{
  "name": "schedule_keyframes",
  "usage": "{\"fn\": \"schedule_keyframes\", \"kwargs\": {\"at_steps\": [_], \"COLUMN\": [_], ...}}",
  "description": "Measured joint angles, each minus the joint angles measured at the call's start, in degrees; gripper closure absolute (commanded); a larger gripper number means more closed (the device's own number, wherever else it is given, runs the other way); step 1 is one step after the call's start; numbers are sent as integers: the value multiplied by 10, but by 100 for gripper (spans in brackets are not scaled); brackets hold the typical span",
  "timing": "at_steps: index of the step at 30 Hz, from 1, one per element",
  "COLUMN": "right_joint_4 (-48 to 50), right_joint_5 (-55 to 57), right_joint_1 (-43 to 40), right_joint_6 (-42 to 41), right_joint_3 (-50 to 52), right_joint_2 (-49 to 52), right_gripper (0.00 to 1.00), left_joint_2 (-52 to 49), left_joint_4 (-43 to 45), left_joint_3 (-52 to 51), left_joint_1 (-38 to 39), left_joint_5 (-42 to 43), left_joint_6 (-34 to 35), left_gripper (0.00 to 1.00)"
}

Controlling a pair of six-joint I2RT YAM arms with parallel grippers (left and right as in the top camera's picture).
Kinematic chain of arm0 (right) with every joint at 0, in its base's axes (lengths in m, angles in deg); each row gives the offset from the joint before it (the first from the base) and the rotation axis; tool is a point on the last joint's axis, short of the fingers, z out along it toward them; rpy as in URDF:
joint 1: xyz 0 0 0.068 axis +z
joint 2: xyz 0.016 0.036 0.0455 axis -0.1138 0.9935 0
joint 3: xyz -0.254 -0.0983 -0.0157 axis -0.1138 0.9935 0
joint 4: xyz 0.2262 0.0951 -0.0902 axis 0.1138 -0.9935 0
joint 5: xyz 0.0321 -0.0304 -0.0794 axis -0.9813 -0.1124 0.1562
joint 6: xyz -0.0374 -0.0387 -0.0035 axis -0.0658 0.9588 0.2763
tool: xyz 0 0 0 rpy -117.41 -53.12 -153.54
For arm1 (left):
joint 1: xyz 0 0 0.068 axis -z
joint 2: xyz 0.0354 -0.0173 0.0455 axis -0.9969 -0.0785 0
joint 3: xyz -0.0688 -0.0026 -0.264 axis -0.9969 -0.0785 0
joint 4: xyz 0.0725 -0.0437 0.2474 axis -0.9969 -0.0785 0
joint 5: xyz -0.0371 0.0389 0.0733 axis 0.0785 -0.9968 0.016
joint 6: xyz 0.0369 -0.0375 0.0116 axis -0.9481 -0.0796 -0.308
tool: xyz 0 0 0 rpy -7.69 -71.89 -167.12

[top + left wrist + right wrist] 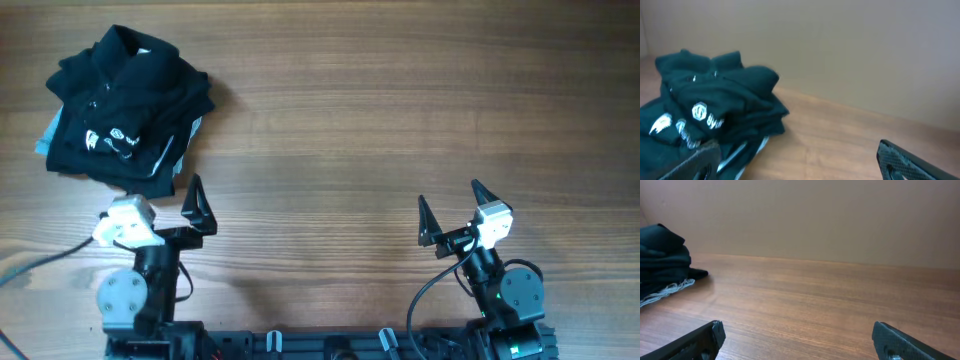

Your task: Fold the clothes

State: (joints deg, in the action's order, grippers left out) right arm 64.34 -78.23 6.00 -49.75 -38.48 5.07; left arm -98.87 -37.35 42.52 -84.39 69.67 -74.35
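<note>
The clothes are black collared shirts with white logo print, lying in a crumpled pile at the far left of the wooden table. They also show in the left wrist view and at the left edge of the right wrist view. My left gripper is open and empty, just in front of the pile's near edge; in its own view its left finger lies close by the fabric. My right gripper is open and empty over bare wood at the near right, as its own view shows.
A light blue-grey fabric edge sticks out from under the pile, frayed where it shows in the right wrist view. The wooden table stretches right of the pile. A plain beige wall stands behind it.
</note>
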Motion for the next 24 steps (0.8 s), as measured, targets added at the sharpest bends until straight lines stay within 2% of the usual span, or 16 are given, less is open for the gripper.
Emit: {"fn": "schedule_keyframes", "kwargs": {"at_steps": [5, 11, 14, 17, 24], "right_joint_4": [0, 0, 0, 0, 0], "right_joint_5": [0, 0, 0, 0, 0], "right_joint_1": [0, 0, 0, 0, 0], "right_joint_6": [0, 0, 0, 0, 0], "right_joint_3": [0, 0, 0, 0, 0], "right_joint_2": [0, 0, 0, 0, 0], "right_gripper": [0, 0, 0, 0, 0], "left_joint_2": [37, 86, 87, 87, 87], "left_joint_4": [98, 127, 125, 77, 74], "left_joint_3": [-92, -155, -168, -174, -175], "left_joint_1": [0, 0, -1, -1, -1], "left_joint_5": [2, 2, 4, 4, 4], "left_joint_6": [7, 10, 10, 10, 10], "left_gripper": [0, 0, 0, 0, 0]}}
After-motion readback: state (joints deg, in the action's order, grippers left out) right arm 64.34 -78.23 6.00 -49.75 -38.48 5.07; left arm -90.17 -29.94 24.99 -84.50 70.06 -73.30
